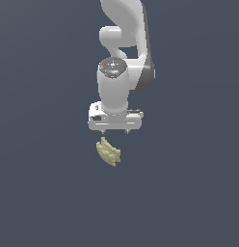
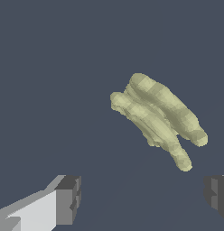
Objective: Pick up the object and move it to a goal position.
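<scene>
- Exterior view, from its left: the object lies on the dark table, just below the tool.
- The tool's fingers stand wide apart, holding nothing.
- Judged progress: nothing grasped yet; descent, grip, lift, carry remain.

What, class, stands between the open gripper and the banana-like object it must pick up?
Nothing visible. In the exterior view the gripper hangs above the pale yellow-green object with only bare dark surface around. In the wrist view the object lies clear of both fingers, jaws apart. No goal marker shows.
</scene>
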`<state>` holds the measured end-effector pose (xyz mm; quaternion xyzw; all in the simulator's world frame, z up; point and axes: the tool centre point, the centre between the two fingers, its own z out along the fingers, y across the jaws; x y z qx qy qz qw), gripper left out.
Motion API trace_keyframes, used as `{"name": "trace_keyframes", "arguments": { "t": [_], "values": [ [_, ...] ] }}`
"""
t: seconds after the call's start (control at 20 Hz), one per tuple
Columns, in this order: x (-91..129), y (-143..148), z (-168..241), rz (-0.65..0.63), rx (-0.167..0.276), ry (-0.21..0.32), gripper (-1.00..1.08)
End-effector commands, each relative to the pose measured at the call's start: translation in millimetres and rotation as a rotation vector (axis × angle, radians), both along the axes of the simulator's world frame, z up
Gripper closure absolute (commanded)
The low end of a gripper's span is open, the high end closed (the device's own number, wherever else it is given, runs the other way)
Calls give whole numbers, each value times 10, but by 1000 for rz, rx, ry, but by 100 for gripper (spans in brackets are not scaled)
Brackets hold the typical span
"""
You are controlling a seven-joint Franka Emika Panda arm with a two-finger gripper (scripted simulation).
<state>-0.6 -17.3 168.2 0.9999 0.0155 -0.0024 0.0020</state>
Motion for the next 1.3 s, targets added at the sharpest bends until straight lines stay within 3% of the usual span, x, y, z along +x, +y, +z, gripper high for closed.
{"name": "trace_keyframes", "arguments": {
  "t": [0.0,0.5,1.25],
  "values": [
    [0,0,0,0,0,0,-92],
    [54,194,85,76,-20,-29,-92],
    [95,150,55,140,-19,-24,-92]
  ]
}}
